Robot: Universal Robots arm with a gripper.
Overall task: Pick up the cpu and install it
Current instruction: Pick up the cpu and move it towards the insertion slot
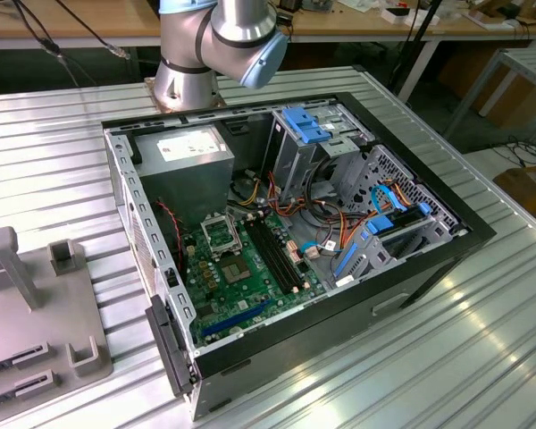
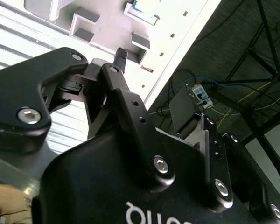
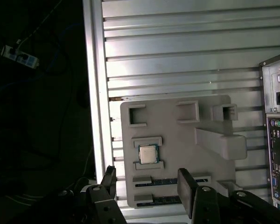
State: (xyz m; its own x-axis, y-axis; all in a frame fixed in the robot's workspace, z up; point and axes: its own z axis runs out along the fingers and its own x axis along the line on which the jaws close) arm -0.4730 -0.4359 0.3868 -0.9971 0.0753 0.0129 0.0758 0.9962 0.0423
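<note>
Logging status: cpu [image 3: 148, 153] sits in recess of grey fixture [image 3: 177, 149], ungrasped. Gripper [image 3: 147, 175] hangs near it, fingers spread, empty. We judge pickup and install both pending; black-framed socket [image 1: 219, 234], centre of exterior view, seemingly vacant.

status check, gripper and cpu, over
Open gripper, empty, over tray. The cpu sits in its tray slot, untouched. Nothing covers it.

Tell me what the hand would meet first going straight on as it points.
Probably the grey tray, at or near the cpu seated in it; the open hand aims there, though depth is unclear.
</note>
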